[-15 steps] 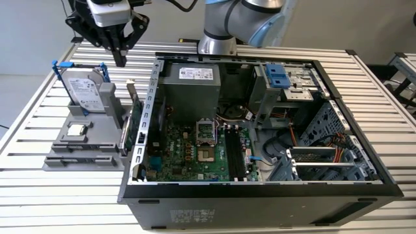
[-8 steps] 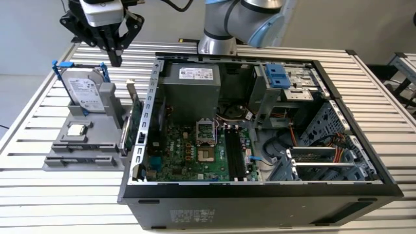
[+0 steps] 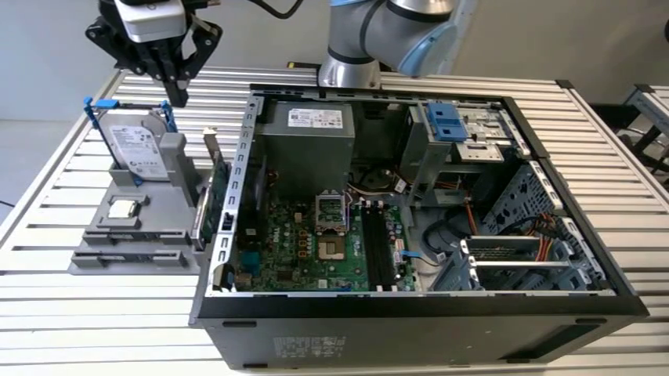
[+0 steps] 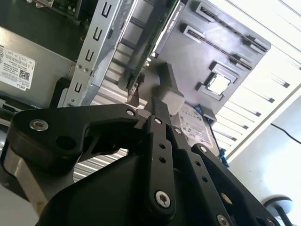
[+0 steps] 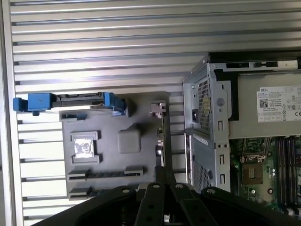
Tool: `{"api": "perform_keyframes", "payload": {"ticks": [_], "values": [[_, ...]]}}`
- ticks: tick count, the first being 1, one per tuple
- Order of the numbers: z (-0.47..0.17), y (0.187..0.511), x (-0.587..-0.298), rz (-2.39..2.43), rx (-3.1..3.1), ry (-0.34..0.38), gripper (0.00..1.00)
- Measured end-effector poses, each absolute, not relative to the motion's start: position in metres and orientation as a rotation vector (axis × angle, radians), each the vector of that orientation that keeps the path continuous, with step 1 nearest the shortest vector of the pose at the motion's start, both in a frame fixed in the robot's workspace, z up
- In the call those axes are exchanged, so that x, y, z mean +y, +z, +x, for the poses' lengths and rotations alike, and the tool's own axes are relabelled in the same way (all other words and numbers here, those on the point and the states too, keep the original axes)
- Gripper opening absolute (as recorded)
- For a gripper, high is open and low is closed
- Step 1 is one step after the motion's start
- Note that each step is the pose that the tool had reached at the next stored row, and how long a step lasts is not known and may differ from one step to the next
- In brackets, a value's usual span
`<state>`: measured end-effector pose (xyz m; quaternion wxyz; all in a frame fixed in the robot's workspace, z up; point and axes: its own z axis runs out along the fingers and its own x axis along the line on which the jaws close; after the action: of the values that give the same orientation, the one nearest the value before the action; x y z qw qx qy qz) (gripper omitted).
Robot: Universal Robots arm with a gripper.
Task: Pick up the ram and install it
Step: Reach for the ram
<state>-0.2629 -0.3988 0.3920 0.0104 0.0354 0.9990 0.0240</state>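
Currently the black two-finger gripper (image 3: 175, 94) hangs with fingers pressed together and nothing between them, over the grey plastic parts tray (image 3: 89, 262), beside the blue-framed silver hard drive (image 3: 136, 149). In the first wrist view the ram (image 5: 106, 173), a thin dark stick, sits edge-up in a tray slot, well apart from the fingertips.

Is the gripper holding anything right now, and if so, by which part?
Nothing is held. The gripper hangs empty over the grey tray, its fingers together.
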Motion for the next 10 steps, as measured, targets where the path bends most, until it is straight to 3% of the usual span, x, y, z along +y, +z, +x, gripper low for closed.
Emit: {"api": "perform_keyframes", "payload": {"ticks": [10], "values": [[-0.275,0.392,-0.399,0.110,3.118,0.075,0.00]]}}
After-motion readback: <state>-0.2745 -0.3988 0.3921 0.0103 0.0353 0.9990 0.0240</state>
